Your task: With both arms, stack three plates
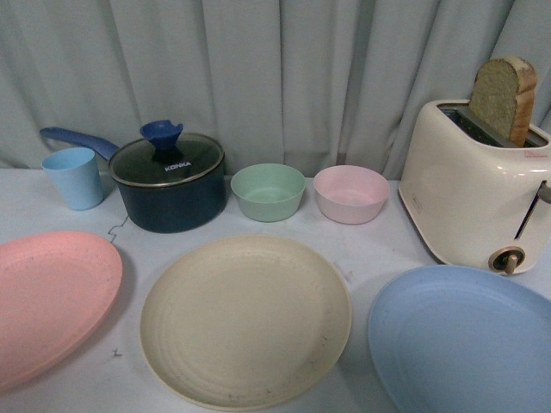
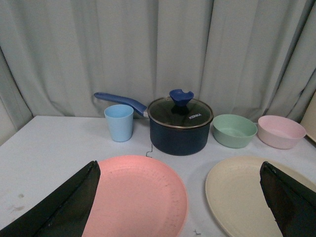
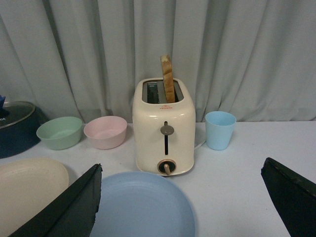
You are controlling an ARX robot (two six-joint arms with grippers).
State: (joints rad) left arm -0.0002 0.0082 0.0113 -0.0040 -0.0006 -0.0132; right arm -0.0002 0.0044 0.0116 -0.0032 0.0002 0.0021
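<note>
Plates, three, all lying flat and single on the white tabletop [image 1: 379, 249] in a row along its near edge, none resting on another.
- One pink plate [image 1: 52, 301], sitting at the left and running off the frame edge.
- One cream-beige plate [image 1: 245, 318], sitting in the middle, apart from both neighbours.
- One light blue plate [image 1: 465, 340], sitting at the right, near the cream-beige one but not touching it.

Grippers, two.
- The left gripper [image 2: 178, 170] is hanging over the pink and cream-beige plates, its two black fingers [image 2: 69, 207] standing wide apart and clamping nothing.
- The right gripper [image 3: 182, 168] is hanging over the light blue plate, its two black fingers [image 3: 69, 212] likewise spread wide.

Bowls, two, standing behind the cream-beige plate: one green bowl [image 1: 268, 191] and one pink bowl [image 1: 350, 194], just beside each other.

Saucepan, one: dark blue saucepan [image 1: 172, 194], wearing a glass lid with a blue knob, its blue handle pointing left, standing left of the green bowl.

Cups, two, both light blue and upright: one cup [image 1: 75, 177] standing just left of the saucepan below its handle, a second cup [image 3: 220, 129] standing beside the toaster on the side away from the bowls.

Toaster, one: cream toaster [image 1: 469, 202], standing behind the light blue plate, holding one bread slice [image 1: 504, 99] that is sticking up from a slot.

Curtain, one: grey curtain [image 1: 301, 77], hanging behind everything.
</note>
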